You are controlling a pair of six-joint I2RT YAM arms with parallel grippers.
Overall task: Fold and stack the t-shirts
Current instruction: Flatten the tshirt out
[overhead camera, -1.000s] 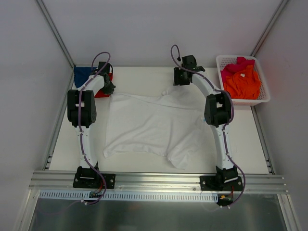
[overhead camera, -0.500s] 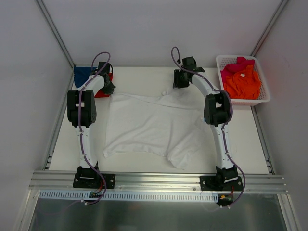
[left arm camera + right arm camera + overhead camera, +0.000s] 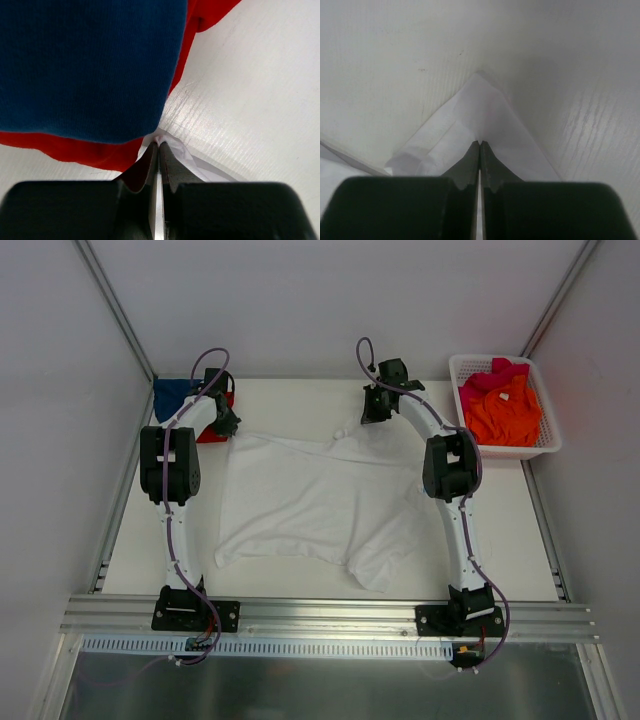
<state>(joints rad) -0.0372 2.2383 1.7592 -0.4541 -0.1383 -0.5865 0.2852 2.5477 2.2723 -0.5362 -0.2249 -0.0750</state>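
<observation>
white t-shirt (image 3: pixel 300 500) x1 (flat) | L fingers (image 3: pixel 151 159), R fingers (image 3: pixel 473 156): clamped on its edge

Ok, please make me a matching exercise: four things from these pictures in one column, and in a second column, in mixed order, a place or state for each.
Things:
1. white t-shirt
2. blue t-shirt
3. orange t-shirt
4. right gripper

Places or states:
A. in the basket
B. shut on a corner of white cloth
C. spread out on the table
D. lying on the red t-shirt

Pairs: 1-C, 2-D, 3-A, 4-B.
</observation>
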